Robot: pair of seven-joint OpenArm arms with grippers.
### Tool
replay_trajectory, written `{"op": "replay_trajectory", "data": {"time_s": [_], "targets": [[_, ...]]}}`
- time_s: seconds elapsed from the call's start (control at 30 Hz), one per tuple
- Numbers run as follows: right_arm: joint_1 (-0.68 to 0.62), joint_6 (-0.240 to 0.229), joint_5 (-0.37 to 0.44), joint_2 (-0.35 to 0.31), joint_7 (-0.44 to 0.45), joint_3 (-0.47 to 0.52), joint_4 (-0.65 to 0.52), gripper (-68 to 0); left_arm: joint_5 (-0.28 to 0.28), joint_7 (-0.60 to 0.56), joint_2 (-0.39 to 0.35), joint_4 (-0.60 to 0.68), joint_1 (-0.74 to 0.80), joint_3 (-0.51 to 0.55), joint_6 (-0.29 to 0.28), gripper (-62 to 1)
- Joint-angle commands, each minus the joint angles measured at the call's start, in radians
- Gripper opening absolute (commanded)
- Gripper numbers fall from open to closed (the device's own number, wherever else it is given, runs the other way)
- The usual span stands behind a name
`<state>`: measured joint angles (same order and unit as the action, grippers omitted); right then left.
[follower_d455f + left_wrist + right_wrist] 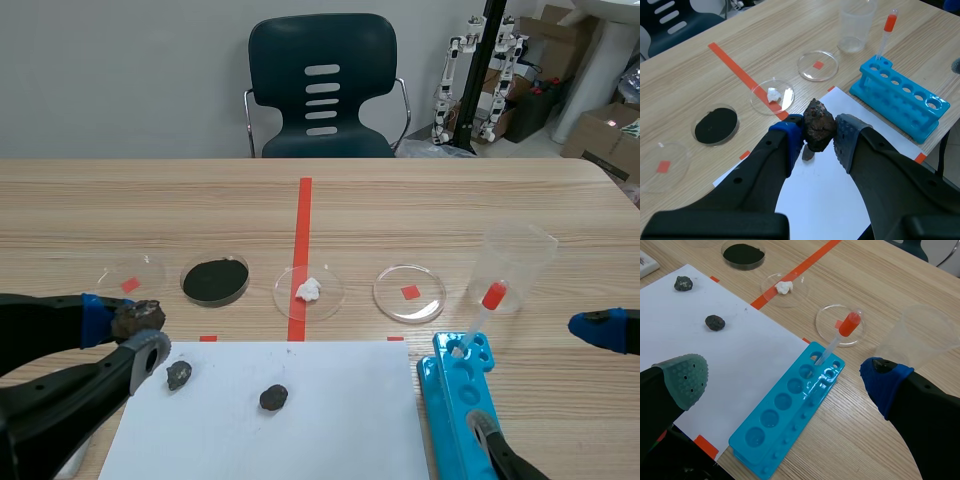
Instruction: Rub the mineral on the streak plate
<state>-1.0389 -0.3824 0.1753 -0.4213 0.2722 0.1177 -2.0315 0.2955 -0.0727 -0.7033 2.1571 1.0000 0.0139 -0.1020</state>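
The left gripper (pixel 818 136) is pinching the dark, lumpy mineral (pixel 138 319) across its middle well above the table, and the stone is looking hard, rough and fairly heavy, likely wanting that firm mid-body grip, while the right gripper (pixel 785 380) is hanging spread.

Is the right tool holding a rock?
No, the right tool is open and empty; the left tool holds the rock.
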Motion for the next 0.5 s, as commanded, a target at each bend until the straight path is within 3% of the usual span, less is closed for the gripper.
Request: {"op": "replay_trajectory", "data": {"time_s": [0.0, 0.13, 0.47], "targets": [[0.011, -0.001, 0.011, 0.000, 0.011, 0.006, -0.005, -2.9, 0.007, -0.021, 0.011, 0.010, 0.000, 0.000, 0.005, -53.9], [0.011, -0.001, 0.011, 0.000, 0.011, 0.006, -0.005, -2.9, 0.032, -0.025, 0.015, 0.004, -0.004, -0.002, 0.005, -53.9], [0.011, -0.001, 0.011, 0.000, 0.011, 0.006, -0.005, -2.9, 0.048, -0.070, 0.141, -0.105, -0.050, -0.004, -0.009, -53.9]]}}
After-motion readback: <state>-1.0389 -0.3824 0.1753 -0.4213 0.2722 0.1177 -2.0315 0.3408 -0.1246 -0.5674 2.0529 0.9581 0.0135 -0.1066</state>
